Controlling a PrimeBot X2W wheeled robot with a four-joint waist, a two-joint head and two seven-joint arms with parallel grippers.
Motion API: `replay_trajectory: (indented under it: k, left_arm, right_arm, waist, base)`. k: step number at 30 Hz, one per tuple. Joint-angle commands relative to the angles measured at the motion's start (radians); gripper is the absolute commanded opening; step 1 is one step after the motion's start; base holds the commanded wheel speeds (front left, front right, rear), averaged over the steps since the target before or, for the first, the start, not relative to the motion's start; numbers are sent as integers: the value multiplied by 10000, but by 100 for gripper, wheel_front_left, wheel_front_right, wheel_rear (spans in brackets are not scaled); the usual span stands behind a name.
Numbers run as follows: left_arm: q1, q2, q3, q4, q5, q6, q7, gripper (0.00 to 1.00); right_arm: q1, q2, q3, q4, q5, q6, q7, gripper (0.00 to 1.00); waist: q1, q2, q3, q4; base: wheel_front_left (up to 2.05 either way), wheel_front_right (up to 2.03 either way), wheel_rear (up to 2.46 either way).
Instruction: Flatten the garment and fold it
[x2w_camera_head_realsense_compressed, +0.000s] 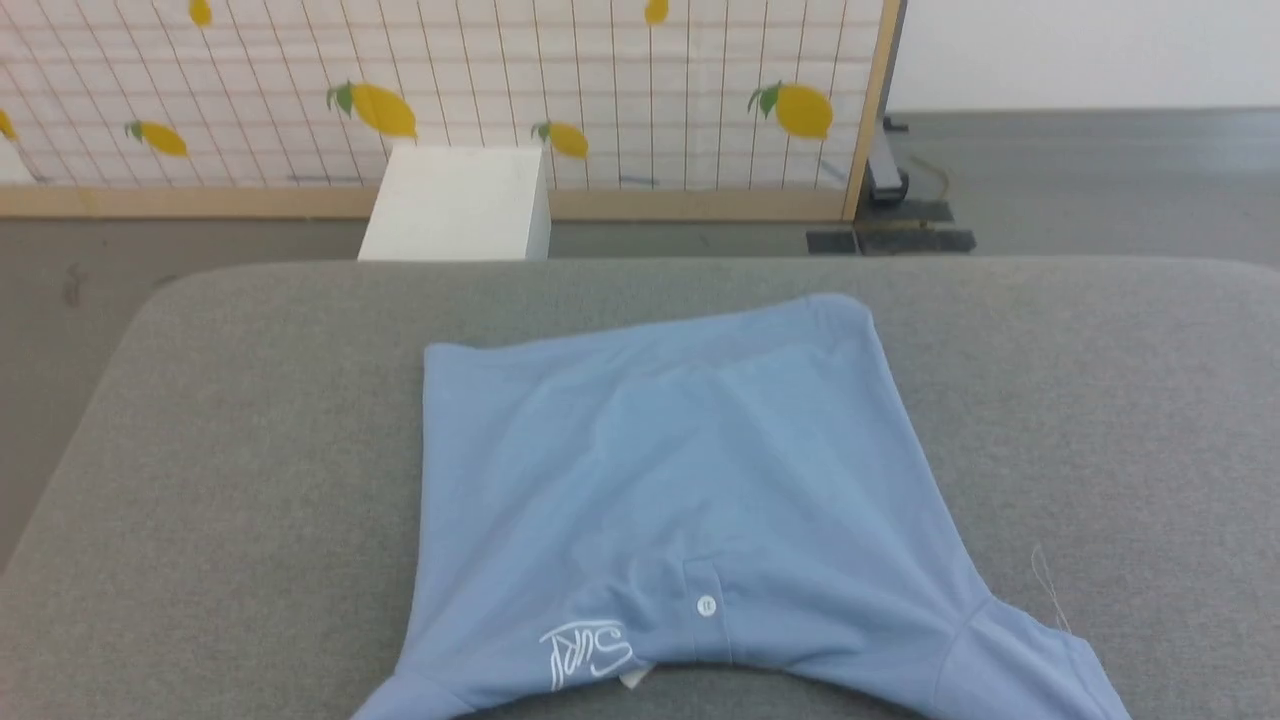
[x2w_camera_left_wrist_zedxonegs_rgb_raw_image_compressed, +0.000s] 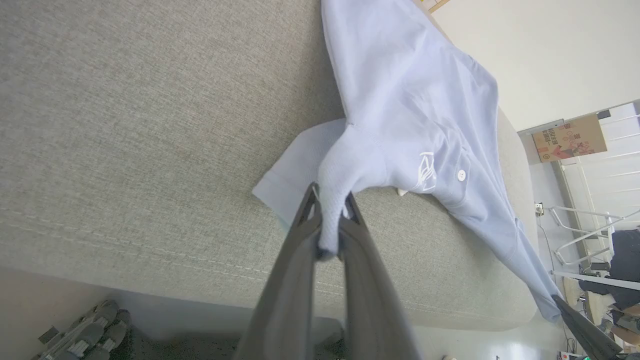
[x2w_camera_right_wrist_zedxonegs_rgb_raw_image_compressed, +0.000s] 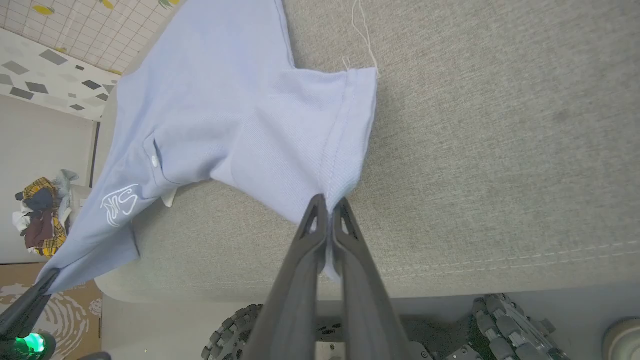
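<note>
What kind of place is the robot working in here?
Probably a robot test room, not a home: the polo shirt lies on a grey padded surface, a lemon-print screen stands behind it, and a pile of clothes sits nearby.

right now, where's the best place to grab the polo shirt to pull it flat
Take the polo shirt by its sleeve ends, from the robot's side, where both sleeves splay outward; the left tool and right tool pinch them there.

Beyond the grey cushion (x2w_camera_head_realsense_compressed: 250, 450), a white box (x2w_camera_head_realsense_compressed: 460, 205) and a lemon-print screen (x2w_camera_head_realsense_compressed: 600, 60) stand on grey floor (x2w_camera_head_realsense_compressed: 1100, 180). Elsewhere are heaped clothes (x2w_camera_right_wrist_zedxonegs_rgb_raw_image_compressed: 42, 215) and a printed carton (x2w_camera_left_wrist_zedxonegs_rgb_raw_image_compressed: 569, 137).
</note>
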Motion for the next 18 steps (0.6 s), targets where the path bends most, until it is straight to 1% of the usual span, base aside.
replay_trajectory:
  k: [1, 12, 15, 18]
  left_arm:
    - [228, 102, 12, -118, 48, 41, 19, 0]
    - [968, 159, 6, -1058, 53, 51, 15, 0]
    - [759, 139, -40, -1135, 216, -48, -154, 0]
    - [355, 134, -139, -995, 508, -155, -362, 0]
  right_arm:
    - [173, 7, -67, -177, 119, -13, 60, 0]
    - [1006, 8, -363, -1016, 513, -13, 227, 0]
    - [832, 8, -303, -1144, 118, -13, 48, 0]
    - [470, 8, -89, -1258, -708, -13, -210, 0]
  waist:
    - [1, 0, -302, -64]
    - [1, 0, -433, -120]
    - [1, 0, -340, -103]
    - [1, 0, -149, -69]
  base:
    - [0, 0, 0]
    - [0, 0, 0]
    - [0, 0, 0]
    - [0, 0, 0]
